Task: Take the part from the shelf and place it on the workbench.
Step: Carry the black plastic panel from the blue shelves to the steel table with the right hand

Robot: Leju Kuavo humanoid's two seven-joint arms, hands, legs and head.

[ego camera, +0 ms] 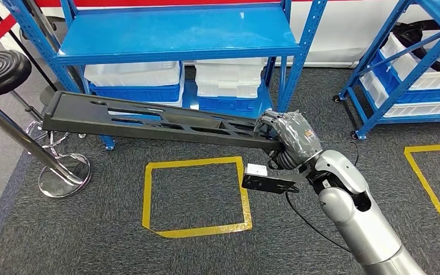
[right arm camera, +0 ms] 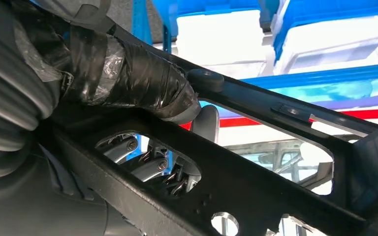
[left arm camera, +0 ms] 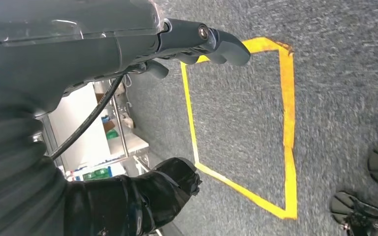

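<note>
- Right hand (ego camera: 289,136) grips the long black slotted part (ego camera: 149,117) at its 3 o'clock end, cantilevered over the carpet, clear of the blue shelf (ego camera: 177,34).
- Left hand (left arm camera: 187,42) hangs empty, fingers apart.

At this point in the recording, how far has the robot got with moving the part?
Done: the long black part is off the blue shelf, carried in the air above the carpet. In hand: the right robot hand grips one end, fingers showing through a cutout in the right wrist view. The left robot hand hangs empty over the floor. Left: placing it on the workbench.
</note>
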